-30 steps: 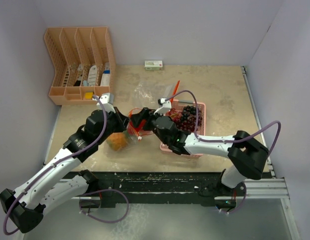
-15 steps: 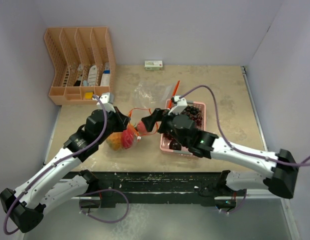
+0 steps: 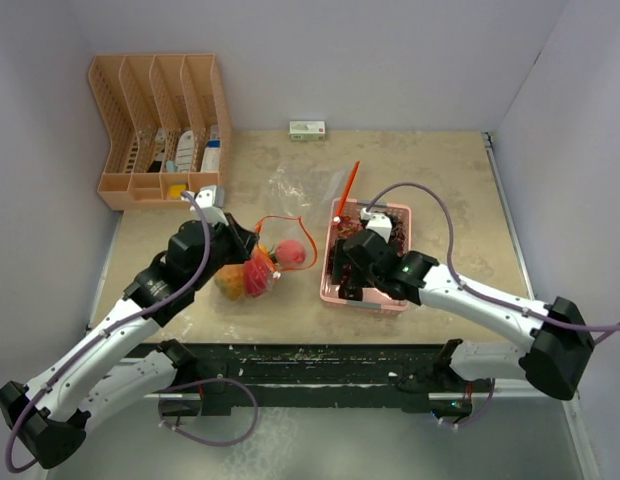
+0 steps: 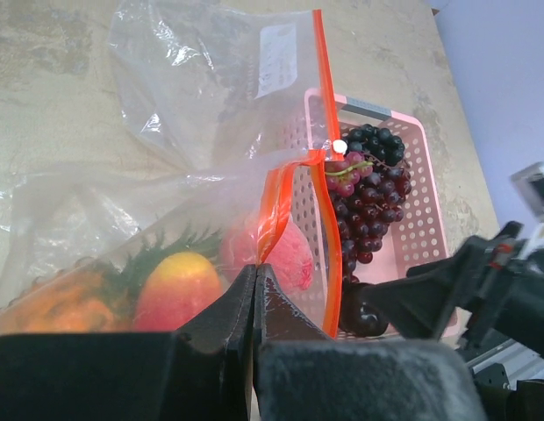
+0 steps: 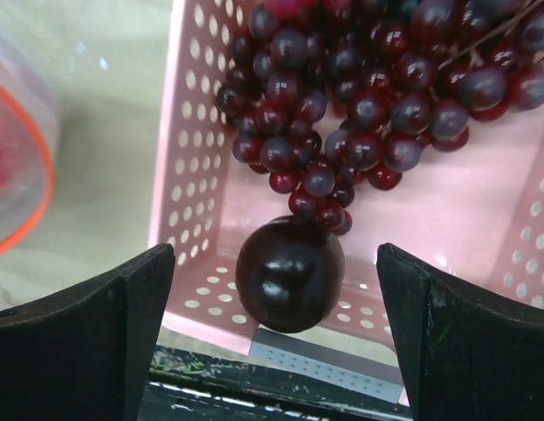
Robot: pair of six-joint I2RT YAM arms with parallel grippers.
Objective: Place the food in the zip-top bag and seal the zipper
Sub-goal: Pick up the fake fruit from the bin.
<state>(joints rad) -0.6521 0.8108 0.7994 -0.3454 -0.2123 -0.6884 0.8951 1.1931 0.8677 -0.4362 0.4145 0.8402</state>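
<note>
The clear zip-top bag with an orange zipper lies left of the pink tray. Inside it are an orange pineapple, a red piece and a pink peach. My left gripper is shut on the bag's orange zipper edge, with its tip at the bag's mouth. My right gripper is open and empty, its jaws wide either side of a dark round fruit in the tray's front left corner. Purple grape bunches lie behind that fruit.
An orange desk organizer stands at the back left. A small white and green box sits at the back wall. Walls close in the left, back and right sides. The table's front edge is just beyond the tray.
My right gripper has drawn back from the bag's mouth, moved right over the tray and opened above the dark fruit. The pink peach stays in the bag's mouth. My left gripper has not moved.
</note>
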